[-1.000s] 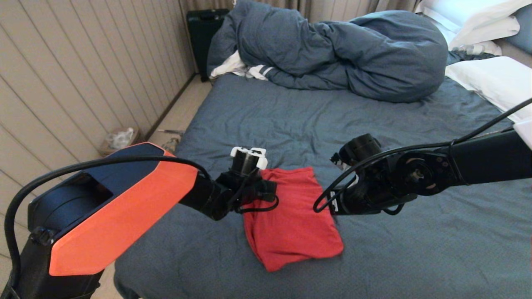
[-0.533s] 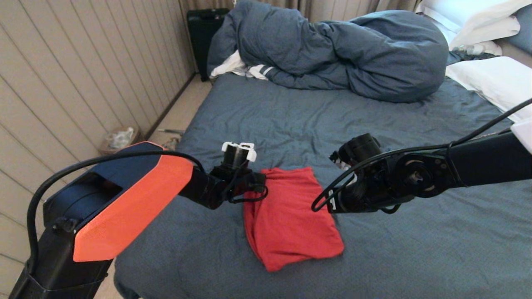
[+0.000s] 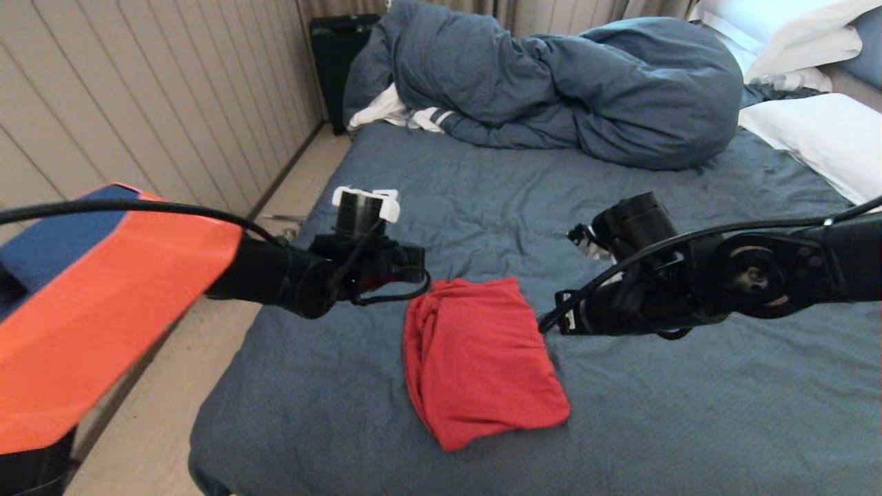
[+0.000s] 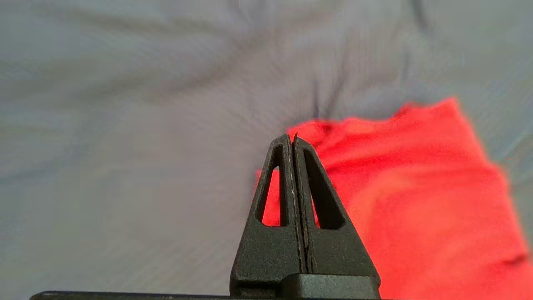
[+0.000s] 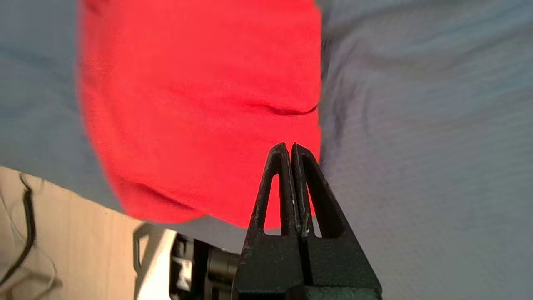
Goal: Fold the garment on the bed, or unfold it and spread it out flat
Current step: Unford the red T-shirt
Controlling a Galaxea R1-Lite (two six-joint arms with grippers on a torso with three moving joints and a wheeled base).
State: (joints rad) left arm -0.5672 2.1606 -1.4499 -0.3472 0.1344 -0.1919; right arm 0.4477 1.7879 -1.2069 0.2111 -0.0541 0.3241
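The left gripper (image 4: 291, 139) has its two fingers pressed tight together, with nothing between them. The right gripper (image 5: 290, 146) is pinched closed in the same way and holds nothing too. Both hang in the air above the bed (image 3: 689, 427), not touching the cloth. In the head view the left one is at about 10 o'clock from the red garment (image 3: 479, 362), and the right one is at about 2 o'clock from it.

The garment lies near the front of the bed, a little toward the bed's left edge. It is folded into a flat, roughly rectangular shape. Its words and picture do not show, so they seem to be tucked inside. One side looks rolled and a bit lumpy. It looks like the folding is done or nearly done, and that may be why the grippers are empty and up off the shirt: they have no need to hold it.

The big blue duvet (image 3: 551, 89) is bunched up at 12 o'clock, far from the shirt, likely pushed away to leave room for folding. A white striped cloth (image 3: 413, 114) peeks out beside it.

Counting: two grippers, one red garment, one bed, one duvet, one striped cloth, and at least two white pillows (image 3: 813, 131) at 2 o'clock.
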